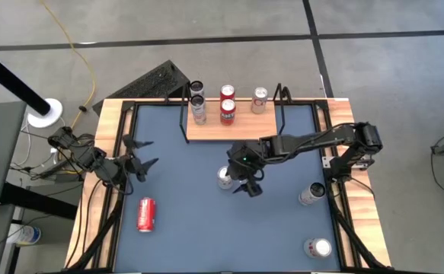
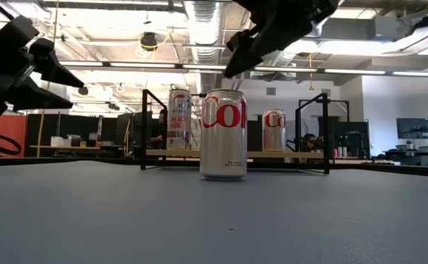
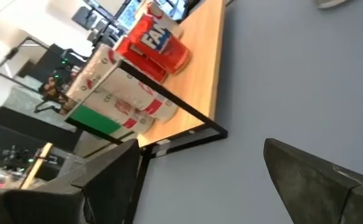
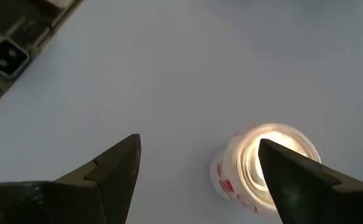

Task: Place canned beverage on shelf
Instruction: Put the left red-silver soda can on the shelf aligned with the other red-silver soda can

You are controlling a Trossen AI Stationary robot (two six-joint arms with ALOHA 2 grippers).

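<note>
Your right gripper (image 1: 246,185) hangs wide open and empty above the mat, and the can (image 1: 225,177) stands upright just beside it, toward the left arm. In the wrist view the can (image 4: 265,168) sits under one finger, not centred between them. The shelf (image 1: 231,125) lies beyond. Your left gripper (image 1: 140,154) waits open at the table's left edge, farther off.

Blue table top (image 1: 191,228) carries the wooden shelf (image 1: 233,129) with 5 upright cans on it. 1 silver can (image 1: 225,178) stands just beside the right gripper's fingers (image 1: 246,185); a red can (image 1: 145,214) lies near the left gripper's fingers (image 1: 139,167).
</note>
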